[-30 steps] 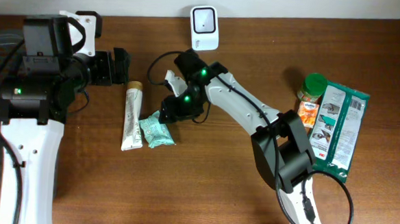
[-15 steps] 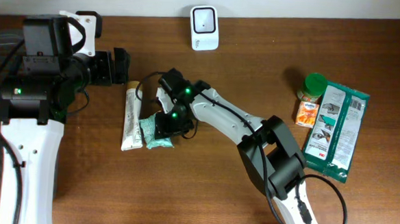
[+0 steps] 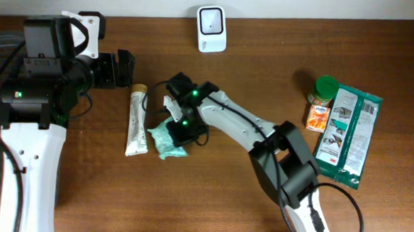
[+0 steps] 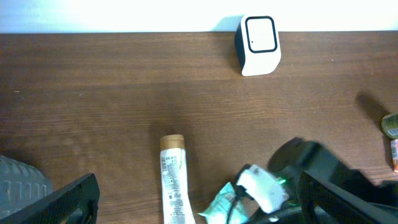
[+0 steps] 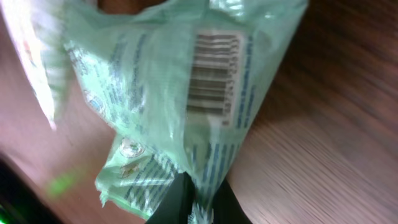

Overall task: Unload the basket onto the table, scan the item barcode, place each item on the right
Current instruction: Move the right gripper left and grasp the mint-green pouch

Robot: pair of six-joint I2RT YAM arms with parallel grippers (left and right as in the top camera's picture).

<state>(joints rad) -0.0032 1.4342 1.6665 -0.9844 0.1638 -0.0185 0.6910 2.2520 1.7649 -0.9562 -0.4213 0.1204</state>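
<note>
A mint-green packet [image 3: 163, 141] lies mid-table, and my right gripper [image 3: 181, 131] is shut on its edge. In the right wrist view the packet [image 5: 180, 99] fills the frame, its barcode [image 5: 214, 74] facing the camera, and the crimped edge is pinched between the dark fingers of my right gripper [image 5: 199, 208]. The white scanner [image 3: 211, 29] stands at the table's far edge, well beyond the packet. My left gripper [image 3: 124, 69] hangs open at the upper left with nothing in it. From its wrist view, the left gripper [image 4: 199, 198] looks over the scanner [image 4: 258, 45] and the packet [image 4: 219, 204].
A white tube [image 3: 136, 119] with a tan cap lies just left of the packet. At the right stand a green-lidded jar [image 3: 321, 101] and a large green bag [image 3: 348, 134]. A grey bin [image 4: 22, 183] shows at the left edge.
My right gripper came down onto the packet and closed on its edge. The packet has shifted slightly down and right. The left arm has not moved.
</note>
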